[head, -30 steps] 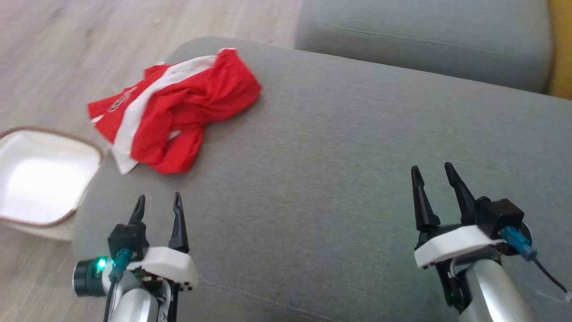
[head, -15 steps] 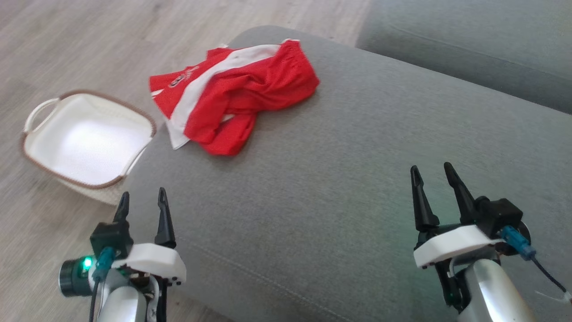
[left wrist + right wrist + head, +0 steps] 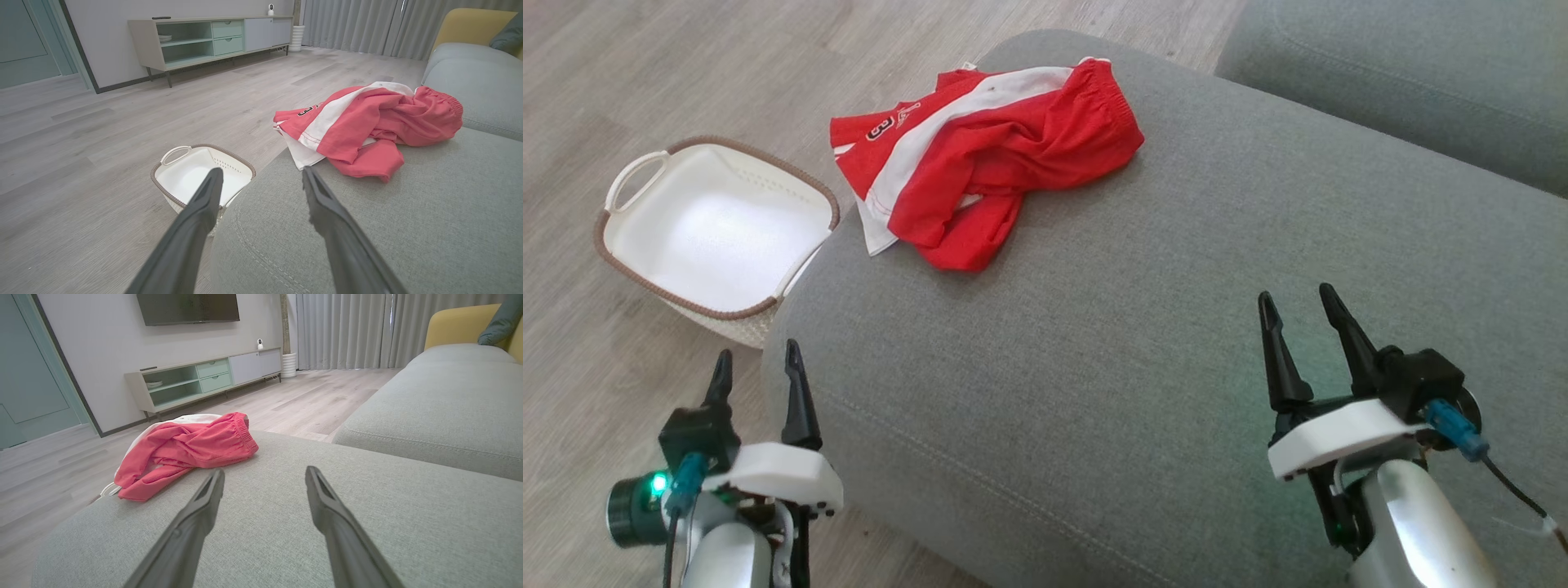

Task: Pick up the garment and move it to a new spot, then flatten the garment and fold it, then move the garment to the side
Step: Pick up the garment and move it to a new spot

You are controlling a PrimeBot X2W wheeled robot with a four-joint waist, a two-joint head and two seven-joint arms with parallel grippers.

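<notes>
Both pairs of jaws stand wide open and empty, well apart from the garment (image 3: 988, 155) on the sofa (image 3: 1176, 343).

"3" on red garment (image 3: 988, 159)

Grey sofa (image 3: 1176, 343), pale wood floor (image 3: 686, 65) — low cabinet (image 3: 212, 36), curtains (image 3: 347, 24) behind.

White basket (image 3: 719, 237) w/ brown rim + loop handle, on wood floor (image 3: 645, 65), just beside left edge of grey sofa cushion (image 3: 1135, 351). 2nd grey cushion (image 3: 1405, 82) past its far edge. Bkgd: low TV cabinet (image 3: 204, 379) along wall, TV (image 3: 188, 308) above it, small white cam (image 3: 260, 344) on cabinet top, grey curtains (image 3: 347, 330), yellow backrest (image 3: 457, 326).
</notes>
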